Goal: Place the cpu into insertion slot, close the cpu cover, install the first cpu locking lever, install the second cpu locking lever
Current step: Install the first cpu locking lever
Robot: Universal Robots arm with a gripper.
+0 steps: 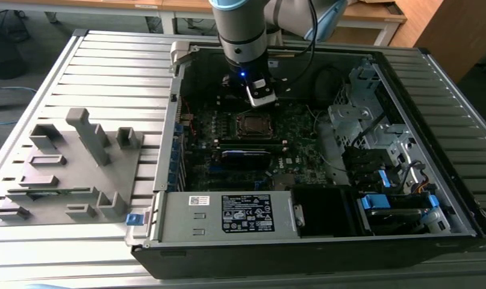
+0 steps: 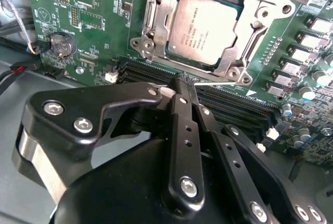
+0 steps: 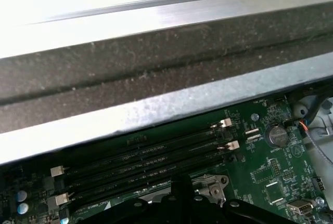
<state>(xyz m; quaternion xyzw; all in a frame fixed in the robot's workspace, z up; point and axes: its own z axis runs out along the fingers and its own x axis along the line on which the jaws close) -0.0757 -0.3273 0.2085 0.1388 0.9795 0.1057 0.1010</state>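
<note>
the cpu [image 2: 205, 26] lies flat in the insertion slot [image 1: 251, 124], its dull silver top facing up, and the cpu cover [image 2: 156, 24] lies down around it so that the chip shows through the frame's square window; whether the locking levers are latched i cannot tell. the claw [image 2: 184, 84] hangs just above the green motherboard [image 2: 104, 21] with its black fingers drawn narrow, tips together and nothing between them, over the long black memory slots [image 2: 229, 107] that run just beside the socket. in the exterior view the claw sits at twelve o'clock from the socket, near it but apart, inside the open computer case [image 1: 307, 256], with the arm reaching down from twelve o'clock. a round coin cell battery [image 2: 61, 44] stands on the board well apart from the socket. a power supply [image 1: 226, 214] with a white label lies at six o'clock from the socket. outside the case, at nine o'clock, a grey fixture [image 1: 66, 174] with upright posts rests on the slatted metal worktop [image 1: 106, 66].
</note>
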